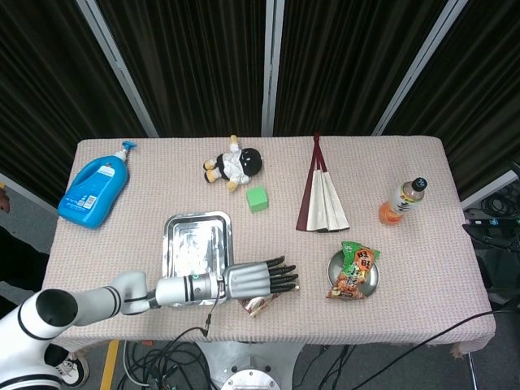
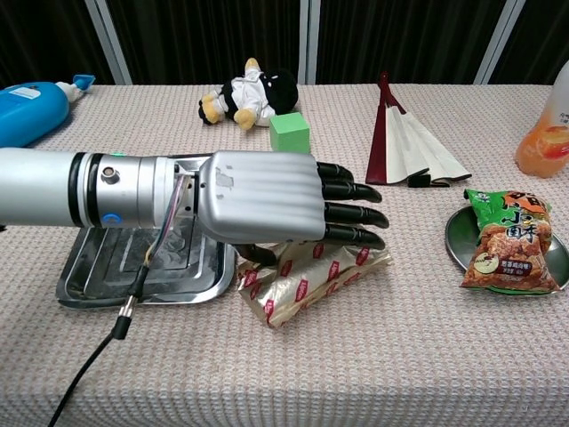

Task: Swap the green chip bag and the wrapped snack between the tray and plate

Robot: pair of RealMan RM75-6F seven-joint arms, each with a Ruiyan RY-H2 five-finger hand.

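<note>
my left hand [image 2: 267,197] hovers flat over the wrapped snack [image 2: 307,283], fingers straight, holding nothing | snack lies on the table at 3 o'clock of the tray [image 2: 89,289] | looks light, crinkly, slippery | best pinched across its middle | right hand unseen

Tray [image 1: 197,244] near the front edge of the surface [image 1: 162,183], wrapped snack [image 2: 311,280] just right of it under the left hand [image 2: 267,196]. Chip bag [image 1: 355,271] on plate [image 1: 372,280] further right. Fan [image 1: 322,199] behind plate, block [image 1: 257,199] behind tray.
</note>
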